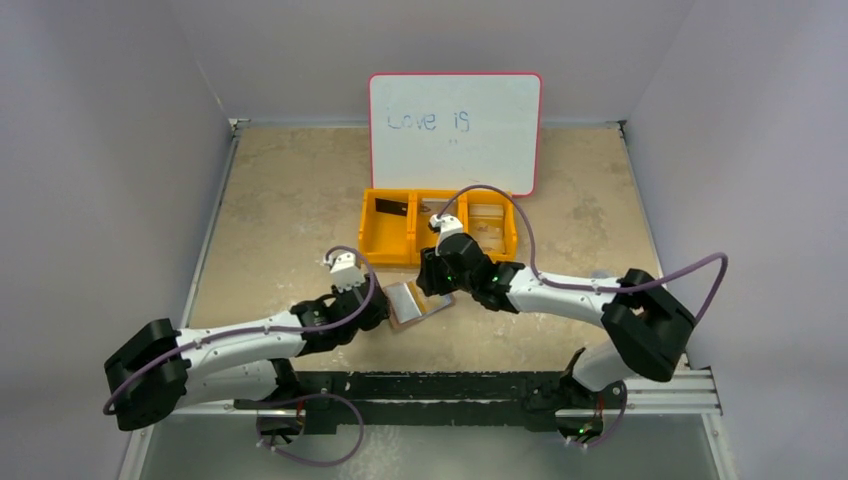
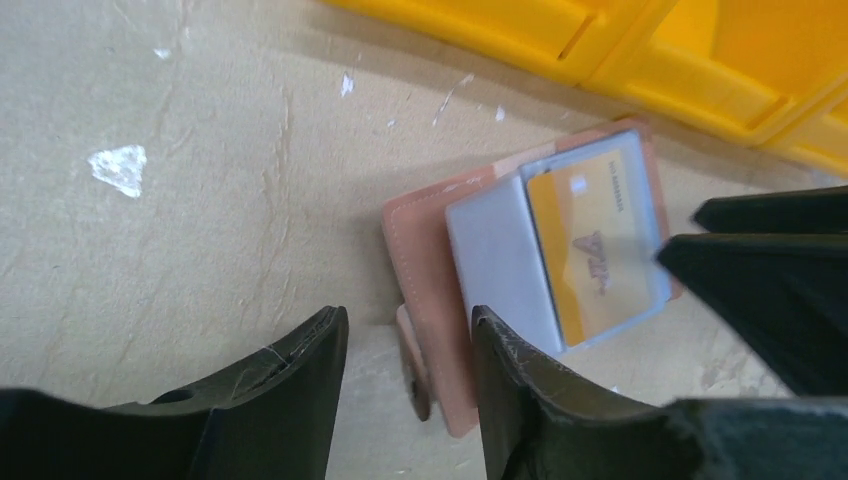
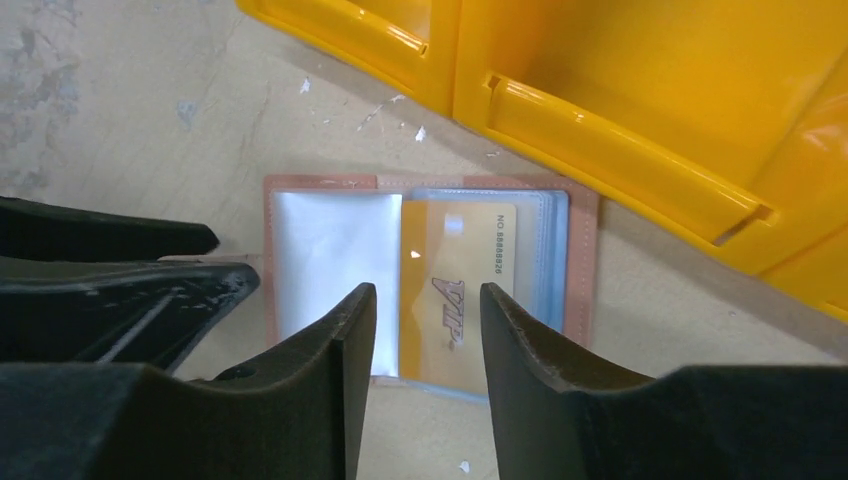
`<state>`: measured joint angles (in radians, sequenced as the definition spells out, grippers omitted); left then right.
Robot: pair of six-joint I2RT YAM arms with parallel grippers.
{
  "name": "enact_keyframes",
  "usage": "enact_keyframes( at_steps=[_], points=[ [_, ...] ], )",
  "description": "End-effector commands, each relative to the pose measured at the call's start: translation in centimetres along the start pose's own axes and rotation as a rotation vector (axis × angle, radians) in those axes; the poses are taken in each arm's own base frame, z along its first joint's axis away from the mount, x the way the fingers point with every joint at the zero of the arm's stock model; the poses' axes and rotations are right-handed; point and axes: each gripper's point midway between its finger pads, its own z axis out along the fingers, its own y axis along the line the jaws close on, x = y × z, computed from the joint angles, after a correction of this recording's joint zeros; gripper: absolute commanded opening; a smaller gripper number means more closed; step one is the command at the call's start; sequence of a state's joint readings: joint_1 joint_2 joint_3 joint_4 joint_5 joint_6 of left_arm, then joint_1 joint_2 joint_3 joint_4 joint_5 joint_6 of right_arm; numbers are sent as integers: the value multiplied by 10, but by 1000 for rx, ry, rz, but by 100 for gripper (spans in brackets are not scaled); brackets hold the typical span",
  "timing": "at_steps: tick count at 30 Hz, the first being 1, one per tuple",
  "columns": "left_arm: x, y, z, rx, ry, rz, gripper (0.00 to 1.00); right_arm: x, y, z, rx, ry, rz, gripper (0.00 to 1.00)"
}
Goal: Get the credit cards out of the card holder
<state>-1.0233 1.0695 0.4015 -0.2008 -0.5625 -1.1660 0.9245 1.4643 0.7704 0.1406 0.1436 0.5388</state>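
Right gripper (image 3: 428, 295) hangs over the open card holder (image 3: 320, 250), jaws parted and holding nothing, lined up on the yellow card (image 3: 452, 245) tucked in its right-hand clear pocket. Left gripper (image 2: 408, 320) is parted too, straddling the holder's brown edge without clamping it. The holder lies flat on the table (image 1: 280, 200), just in front of the orange tray (image 1: 390, 255). A black card (image 1: 395, 208) lies in the tray's left compartment and what looks like a pale card (image 1: 487, 215) in the right one, so I judge the job partly done: at least this yellow card is left to pull out
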Motion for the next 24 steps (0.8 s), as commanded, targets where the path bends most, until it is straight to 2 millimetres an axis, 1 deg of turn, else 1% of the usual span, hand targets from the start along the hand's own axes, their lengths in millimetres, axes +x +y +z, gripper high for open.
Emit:
enact_keyframes(
  at_steps=[1,3,5,6,8,9,11,13,17,19,24],
  points=[
    [-50,-21,-19,-3,-137,-18,51,0,4,14,-60,22,60,44],
    [-64,-32,-28,14,-159,-23,56,3,-3,17,-58,33,84,42],
    [-76,-45,-36,44,-173,-27,58,3,-8,18,-54,33,99,42],
    [-80,-54,-39,72,-175,-26,58,4,-10,18,-57,34,97,42],
    [-83,-74,-41,128,-157,-6,58,4,-14,18,-56,36,101,42],
    [-82,-81,-40,138,-144,6,58,5,-15,18,-58,36,101,41],
    [-77,-93,-35,159,-116,11,53,5,-19,17,-58,30,110,41],
    [-68,-99,-26,165,-88,14,51,4,-24,15,-65,25,127,40],
    [-49,-101,-9,149,-43,-18,50,7,-29,11,-102,22,157,39],
    [-42,-100,-1,147,-32,-47,50,12,-30,8,-135,27,173,39],
    [-27,-102,12,171,5,-110,50,12,-30,2,-188,15,203,39]
  ],
)
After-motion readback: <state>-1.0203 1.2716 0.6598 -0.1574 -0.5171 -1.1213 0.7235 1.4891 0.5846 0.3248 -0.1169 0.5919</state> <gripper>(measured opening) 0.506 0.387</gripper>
